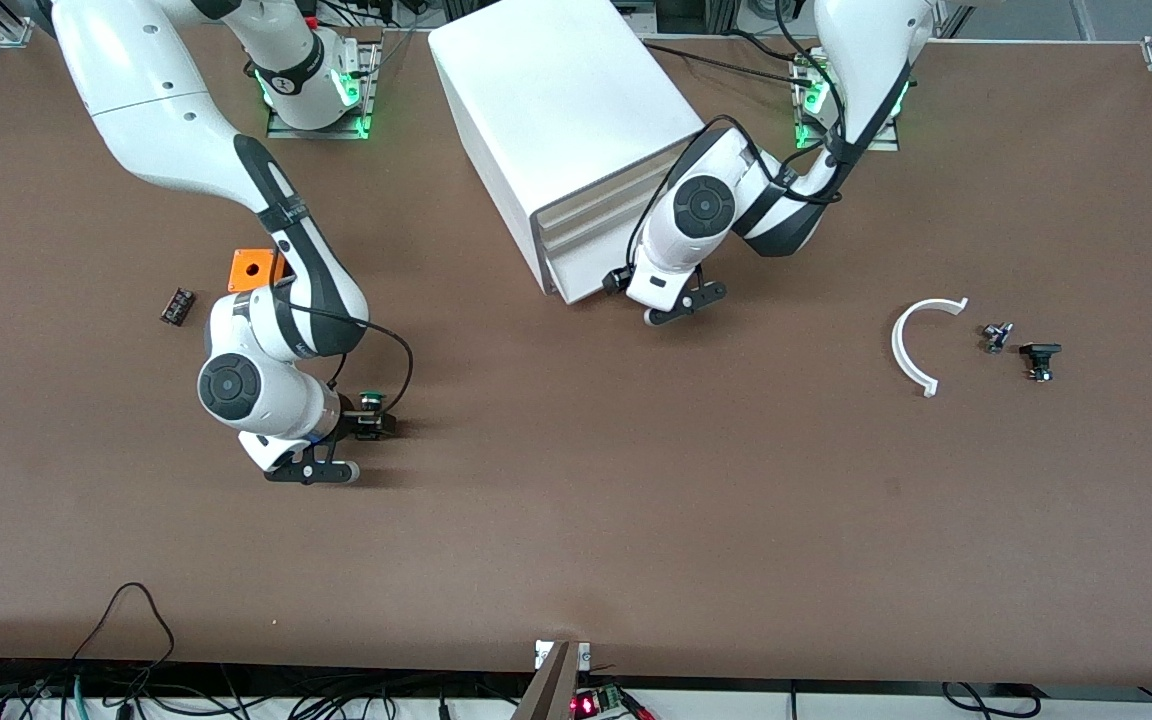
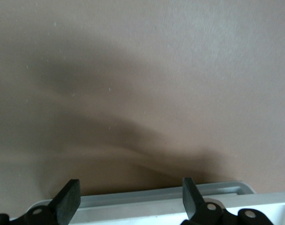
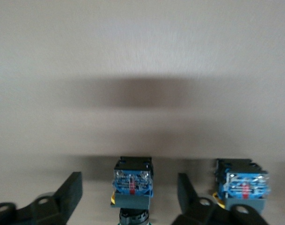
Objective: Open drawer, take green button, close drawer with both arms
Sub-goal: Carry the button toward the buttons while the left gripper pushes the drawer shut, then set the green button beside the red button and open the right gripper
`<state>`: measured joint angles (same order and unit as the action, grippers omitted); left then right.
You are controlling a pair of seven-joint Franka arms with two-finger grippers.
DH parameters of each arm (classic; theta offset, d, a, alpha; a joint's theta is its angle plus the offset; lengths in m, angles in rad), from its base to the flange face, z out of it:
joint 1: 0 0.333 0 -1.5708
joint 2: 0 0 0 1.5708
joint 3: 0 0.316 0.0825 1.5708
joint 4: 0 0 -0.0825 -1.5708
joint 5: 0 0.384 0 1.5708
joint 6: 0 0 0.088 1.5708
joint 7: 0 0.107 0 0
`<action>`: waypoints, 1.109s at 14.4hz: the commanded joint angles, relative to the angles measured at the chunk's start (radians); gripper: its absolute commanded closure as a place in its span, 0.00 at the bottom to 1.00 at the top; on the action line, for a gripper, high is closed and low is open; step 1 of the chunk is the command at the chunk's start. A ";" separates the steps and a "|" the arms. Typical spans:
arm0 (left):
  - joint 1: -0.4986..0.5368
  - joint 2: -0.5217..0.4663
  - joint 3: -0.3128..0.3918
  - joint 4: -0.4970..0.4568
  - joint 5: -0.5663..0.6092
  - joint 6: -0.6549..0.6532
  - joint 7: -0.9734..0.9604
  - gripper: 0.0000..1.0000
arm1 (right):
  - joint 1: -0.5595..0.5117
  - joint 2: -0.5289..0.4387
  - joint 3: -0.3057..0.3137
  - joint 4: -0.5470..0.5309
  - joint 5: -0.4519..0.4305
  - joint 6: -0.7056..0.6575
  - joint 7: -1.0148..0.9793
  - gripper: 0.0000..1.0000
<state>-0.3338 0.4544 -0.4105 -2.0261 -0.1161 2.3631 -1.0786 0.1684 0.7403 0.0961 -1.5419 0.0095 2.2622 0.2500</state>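
Note:
The green-capped button is on the brown table toward the right arm's end. In the right wrist view its blue block base sits between the fingers, clear of both. My right gripper is low over the button and open around it. The white cabinet stands at the back of the table. Its drawer fronts show as stacked pale strips. My left gripper is open and empty at the lowest drawer front. That drawer's white edge runs between its fingers.
A second button with a blue base and a bit of yellow lies right beside the right gripper's finger. An orange block and a small black part lie near the right arm. A white arc and two small black parts lie toward the left arm's end.

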 commanded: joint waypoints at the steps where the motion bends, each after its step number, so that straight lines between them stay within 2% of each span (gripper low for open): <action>1: 0.004 -0.025 -0.036 -0.034 0.015 0.011 -0.021 0.04 | -0.018 -0.057 -0.024 0.016 -0.017 -0.024 -0.055 0.00; 3: 0.002 -0.025 -0.051 -0.034 0.015 0.013 -0.023 0.04 | -0.026 -0.113 -0.056 0.005 -0.013 -0.038 -0.121 0.00; 6: 0.002 -0.017 -0.086 -0.034 0.013 0.013 -0.027 0.04 | -0.041 -0.209 -0.094 0.002 -0.011 -0.127 -0.129 0.00; 11: -0.020 -0.014 -0.090 -0.034 0.015 0.013 -0.027 0.03 | -0.047 -0.407 -0.101 -0.032 -0.010 -0.318 -0.129 0.00; 16: -0.034 -0.008 -0.097 -0.031 0.015 0.011 -0.027 0.02 | -0.047 -0.544 -0.119 -0.030 -0.003 -0.483 -0.129 0.00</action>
<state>-0.3431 0.4544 -0.4953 -2.0430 -0.1161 2.3665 -1.0885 0.1249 0.2652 -0.0140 -1.5325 0.0060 1.8168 0.1348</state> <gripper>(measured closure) 0.018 0.000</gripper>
